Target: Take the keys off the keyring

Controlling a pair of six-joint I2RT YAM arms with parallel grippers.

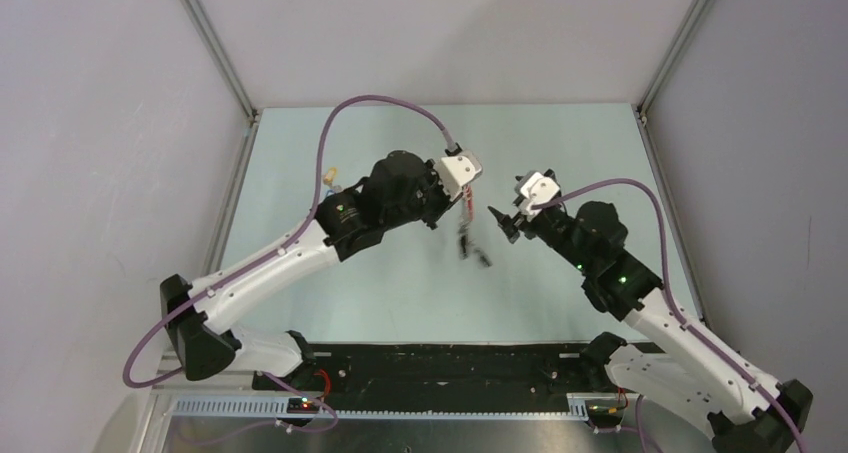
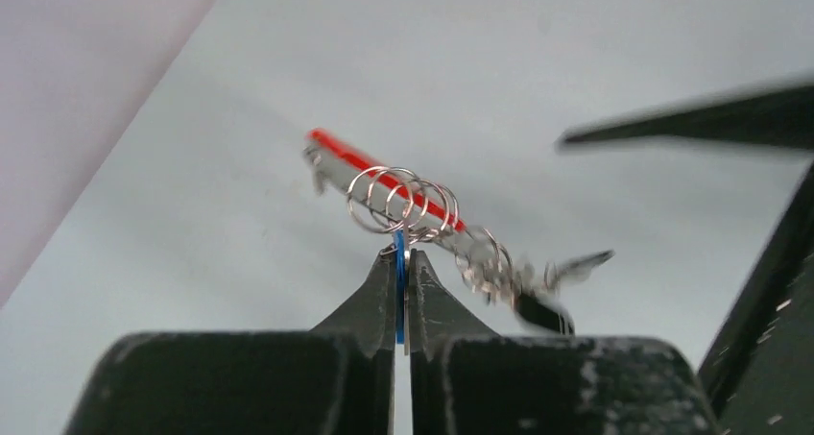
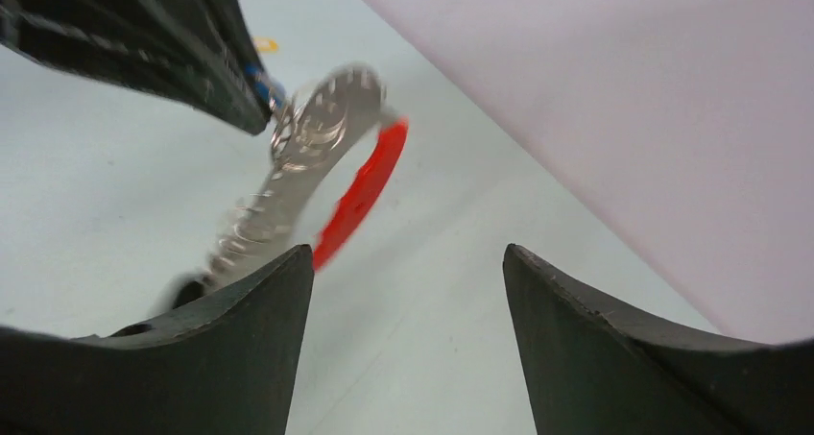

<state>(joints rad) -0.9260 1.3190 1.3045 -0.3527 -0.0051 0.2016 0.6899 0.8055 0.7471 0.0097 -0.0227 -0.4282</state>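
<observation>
Left fingers (image 2: 370,305) clamp the blue tag (image 2: 398,296); right fingers (image 3: 240,305) gape, empty.
Pinch one of the keys (image 2: 526,283) beside the keyring (image 2: 422,205) (bunch blurred) and wind it off.

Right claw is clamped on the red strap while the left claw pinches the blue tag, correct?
No: the right claw stands open, not gripping the red strap, as the right wrist view shows. The left claw does pinch the blue tag.
</observation>
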